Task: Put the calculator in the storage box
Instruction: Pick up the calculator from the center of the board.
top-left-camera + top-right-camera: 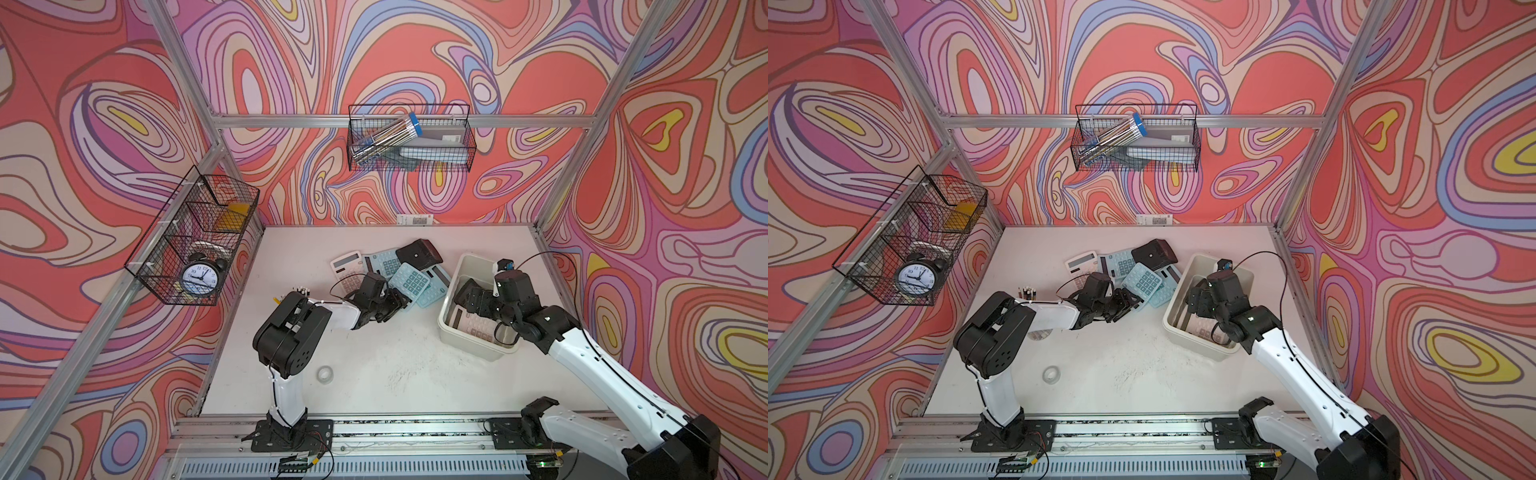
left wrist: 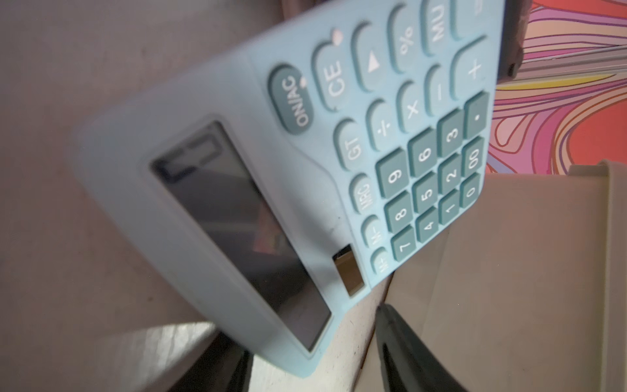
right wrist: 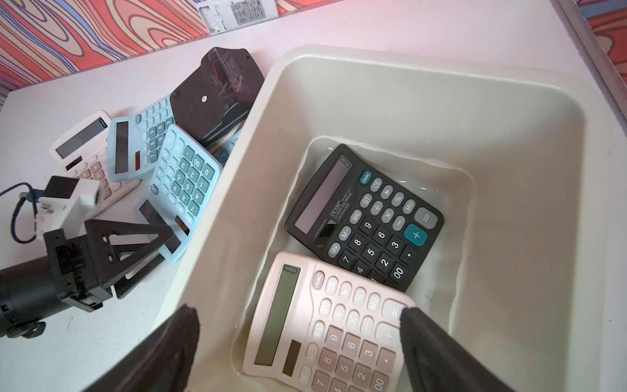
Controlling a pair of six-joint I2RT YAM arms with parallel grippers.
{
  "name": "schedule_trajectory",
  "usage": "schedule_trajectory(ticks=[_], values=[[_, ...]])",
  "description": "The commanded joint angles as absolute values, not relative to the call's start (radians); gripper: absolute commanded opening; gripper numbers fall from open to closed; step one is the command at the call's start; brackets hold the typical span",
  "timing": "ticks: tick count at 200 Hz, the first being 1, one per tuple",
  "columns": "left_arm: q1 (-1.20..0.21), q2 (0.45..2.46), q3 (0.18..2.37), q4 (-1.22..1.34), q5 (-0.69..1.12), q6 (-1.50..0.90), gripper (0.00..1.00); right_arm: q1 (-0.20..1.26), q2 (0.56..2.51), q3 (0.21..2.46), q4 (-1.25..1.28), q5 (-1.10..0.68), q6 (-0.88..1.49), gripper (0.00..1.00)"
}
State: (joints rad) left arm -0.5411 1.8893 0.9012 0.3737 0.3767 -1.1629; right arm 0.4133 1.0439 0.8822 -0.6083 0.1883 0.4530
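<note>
- Straddling the light-blue calculator's (image 3: 185,183) display end, the left gripper (image 3: 166,247) is seen; whether it is clamped cannot be told.
- That calculator is propped on the pile (image 3: 135,142) beside the storage box (image 3: 509,142).
- The right gripper (image 3: 298,325) is held spread above the box's pink calculator (image 3: 336,325).

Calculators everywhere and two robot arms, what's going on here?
The robot is moving calculators into the storage box. A black calculator and a pink calculator already lie inside, with the open right gripper hovering above them. The left gripper has its jaws around the display end of a light blue calculator in the pile beside the box; whether it grips yet is unclear.
</note>
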Motion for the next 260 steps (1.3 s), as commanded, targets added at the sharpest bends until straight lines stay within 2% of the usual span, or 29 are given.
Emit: schedule_trajectory(ticks=[1, 20, 55, 111, 154, 189, 221, 260], values=[[-0.534, 1.923, 0.873, 0.498, 0.391, -1.220, 0.50, 0.408, 1.029, 0.895, -0.624, 0.203, 0.449, 0.94], [-0.528, 1.928, 0.861, 0.555, 0.397, -1.246, 0.40, 0.409, 1.032, 0.895, -0.625, 0.203, 0.448, 0.94], [-0.526, 1.907, 0.839, 0.627, 0.406, -1.278, 0.30, 0.409, 1.023, 0.891, -0.629, 0.215, 0.446, 0.94], [-0.526, 1.792, 0.791, 0.614, 0.387, -1.263, 0.00, 0.409, 1.007, 0.882, -0.633, 0.223, 0.450, 0.94], [-0.526, 1.657, 0.819, 0.433, 0.389, -1.172, 0.00, 0.410, 0.987, 0.882, -0.652, 0.279, 0.475, 0.94], [-0.555, 1.495, 0.917, 0.141, 0.345, -1.009, 0.00, 0.405, 0.970, 0.906, -0.704, 0.402, 0.519, 0.98], [-0.603, 1.401, 1.078, -0.132, 0.291, -0.848, 0.00, 0.374, 0.960, 0.925, -0.745, 0.476, 0.556, 0.98], [-0.672, 1.461, 1.357, -0.458, 0.298, -0.680, 0.00, 0.281, 0.938, 0.949, -0.769, 0.494, 0.560, 0.98]])
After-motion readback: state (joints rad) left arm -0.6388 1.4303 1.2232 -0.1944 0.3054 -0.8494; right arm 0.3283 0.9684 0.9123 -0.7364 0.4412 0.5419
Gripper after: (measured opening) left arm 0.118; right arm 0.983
